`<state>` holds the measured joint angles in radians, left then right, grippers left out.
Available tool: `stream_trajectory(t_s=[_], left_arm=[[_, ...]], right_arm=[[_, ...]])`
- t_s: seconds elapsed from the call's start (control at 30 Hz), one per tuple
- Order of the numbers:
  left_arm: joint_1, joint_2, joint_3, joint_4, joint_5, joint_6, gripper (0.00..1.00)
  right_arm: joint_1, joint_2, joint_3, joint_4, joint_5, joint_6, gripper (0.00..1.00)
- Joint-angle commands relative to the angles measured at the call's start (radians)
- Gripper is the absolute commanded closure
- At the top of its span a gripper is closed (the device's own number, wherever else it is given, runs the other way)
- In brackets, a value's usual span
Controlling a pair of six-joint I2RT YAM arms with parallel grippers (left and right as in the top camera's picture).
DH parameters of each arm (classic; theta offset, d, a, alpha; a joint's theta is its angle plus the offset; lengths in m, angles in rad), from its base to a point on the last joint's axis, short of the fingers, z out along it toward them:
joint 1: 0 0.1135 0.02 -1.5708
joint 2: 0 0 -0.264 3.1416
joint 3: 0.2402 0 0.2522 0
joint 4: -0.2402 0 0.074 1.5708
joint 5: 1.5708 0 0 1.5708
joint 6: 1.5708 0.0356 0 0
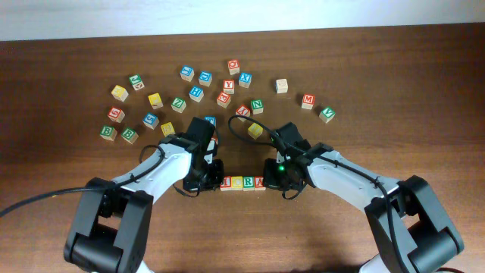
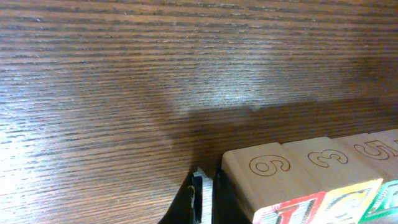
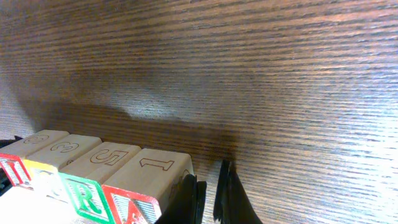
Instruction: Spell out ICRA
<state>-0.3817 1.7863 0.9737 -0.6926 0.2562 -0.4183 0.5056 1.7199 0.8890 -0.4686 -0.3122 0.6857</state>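
Block row [image 3: 99, 171]: closest to both wrist lenses; four wooden cubes touching side by side, numerals on the faces turned toward the far edge of the tabletop [image 1: 424, 91], coloured letters on the top faces.
Reading: from overhead I, C, R, A in order, as far as the small letters allow; R and A plain in the right wrist view.
Position: near the middle of the tabletop, a little toward the near edge.
Left end effector [image 1: 209, 179]: just beside the I end of the row; only a sliver of its fingers [image 2: 198, 196] in its own view, but closed.
Right end effector [image 3: 210, 186]: just beside the A end, touching or nearly so; fingers [image 3: 233, 196] drawn close together, nothing between them.
Loose blocks [image 1: 195, 93]: scattered toward the far edge, well apart from the row; none looks needed any more.
Progress: judged essentially complete, all four letters down and in order.
Remaining: at most squaring up the row, then backing both end effectors off without nudging the end cubes.
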Motion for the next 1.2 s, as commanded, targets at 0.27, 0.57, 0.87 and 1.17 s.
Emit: stream_trajectory(t_s=[0.27,0.57,0.87,1.17], left_arm=[[-0.011,0.066,-0.038,0.020,-0.027,0.032,1.00],[-0.010,0.063,-0.036,0.019,-0.101,0.031,1.00],[-0.006,-0.041,-0.014,-0.018,-0.174,0.023,0.98],[-0.040,-0.029,-0.018,-0.006,-0.061,-0.006,0.98]], right_arm=[[0.013,0.021,-0.013,-0.003,-0.081,0.011,0.96],[0.017,0.021,-0.013,-0.051,0.026,0.011,0.96],[0.009,0.021,-0.013,-0.029,0.076,0.000,0.96],[0.010,0.021,-0.013,0.039,0.008,0.000,0.96]])
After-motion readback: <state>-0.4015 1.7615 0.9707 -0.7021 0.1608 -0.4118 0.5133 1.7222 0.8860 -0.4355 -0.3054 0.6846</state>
